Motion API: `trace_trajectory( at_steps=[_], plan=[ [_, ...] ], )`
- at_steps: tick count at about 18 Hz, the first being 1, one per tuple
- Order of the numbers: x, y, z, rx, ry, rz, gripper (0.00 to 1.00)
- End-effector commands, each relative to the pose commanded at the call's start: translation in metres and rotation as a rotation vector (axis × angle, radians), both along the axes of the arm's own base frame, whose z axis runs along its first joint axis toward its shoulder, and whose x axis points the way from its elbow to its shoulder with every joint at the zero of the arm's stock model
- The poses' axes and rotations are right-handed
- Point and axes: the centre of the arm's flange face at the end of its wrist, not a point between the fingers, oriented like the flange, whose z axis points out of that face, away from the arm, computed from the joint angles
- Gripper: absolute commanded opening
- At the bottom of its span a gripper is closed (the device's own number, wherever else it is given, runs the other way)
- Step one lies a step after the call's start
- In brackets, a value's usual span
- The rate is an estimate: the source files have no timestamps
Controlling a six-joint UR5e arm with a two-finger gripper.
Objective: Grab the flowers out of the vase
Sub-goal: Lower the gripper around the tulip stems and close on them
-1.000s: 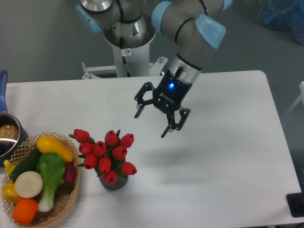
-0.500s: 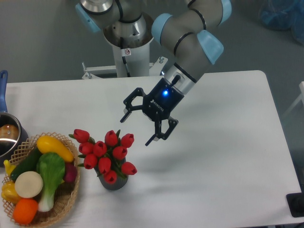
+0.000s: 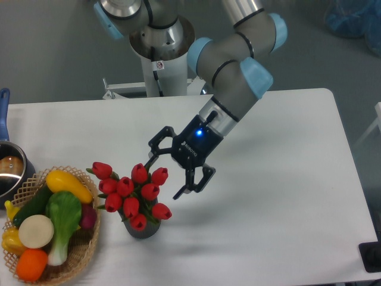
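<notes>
**Gripper closing on the tulip bunch, nothing grasped yet**

Far left of the gripper: steel pot (image 3: 9, 170) with a blue handle at the table edge. Next, still well left and lower, wicker basket (image 3: 77, 259) of toy vegetables. Just left of and below the fingertips: the flowers (image 3: 132, 189), red buds spread wider than the vase (image 3: 141, 229), stems down in its mouth. Vase sits directly under the bunch, dark and ribbed, mostly hidden by blooms.

Gripper (image 3: 162, 176): jaws spread wide, empty, tilted toward the bunch. One fingertip sits beside the upper-right buds; whether it touches them I cannot tell from this angle.

Risks, as judged:
- Closing on buds rather than stems would likely crush or shed heads.
- A sideways push could tip the light vase.
- Lifting off-vertical may drag the vase up with the stems.
</notes>
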Motion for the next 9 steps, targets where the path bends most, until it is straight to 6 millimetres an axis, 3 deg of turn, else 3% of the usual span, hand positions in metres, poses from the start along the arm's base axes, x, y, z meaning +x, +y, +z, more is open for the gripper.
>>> trace_trajectory(
  at_steps=[6,9],
  plan=[
    [0.016,0.008,-0.007,-0.001,-0.018,-0.028,0.97],
    [0.019,0.005,-0.011,-0.002,-0.024,-0.031,0.69]
  ],
)
